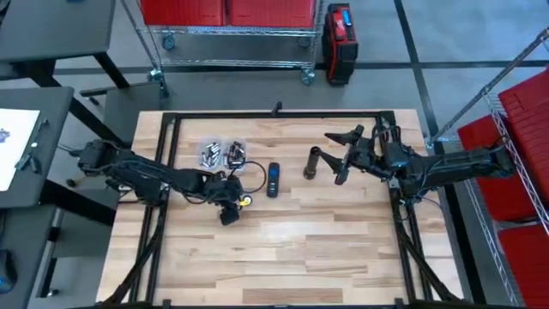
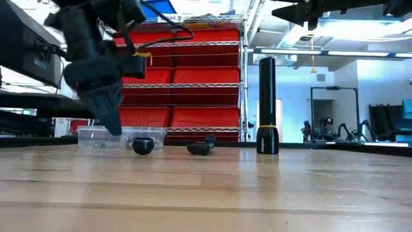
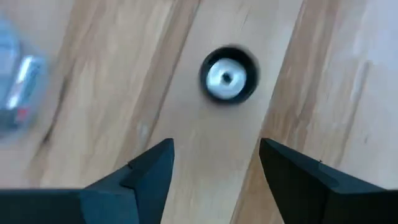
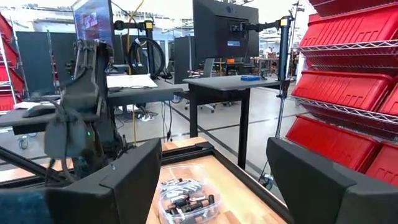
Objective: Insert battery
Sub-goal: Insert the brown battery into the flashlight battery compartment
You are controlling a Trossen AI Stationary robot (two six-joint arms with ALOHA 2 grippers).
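The clear container [image 3: 15, 93] is cut by the left wrist picture's edge and blurred, its contents unreadable. The round cap [image 3: 228, 75] beyond the left gripper's fingers [image 3: 149, 171] is also soft; its centre is possibly metal. The right gripper [image 2: 309, 9] is cropped in the low view.

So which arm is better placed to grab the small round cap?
Left: its open pincer hangs right beside the cap; the right pincer is raised near the upright flashlight.
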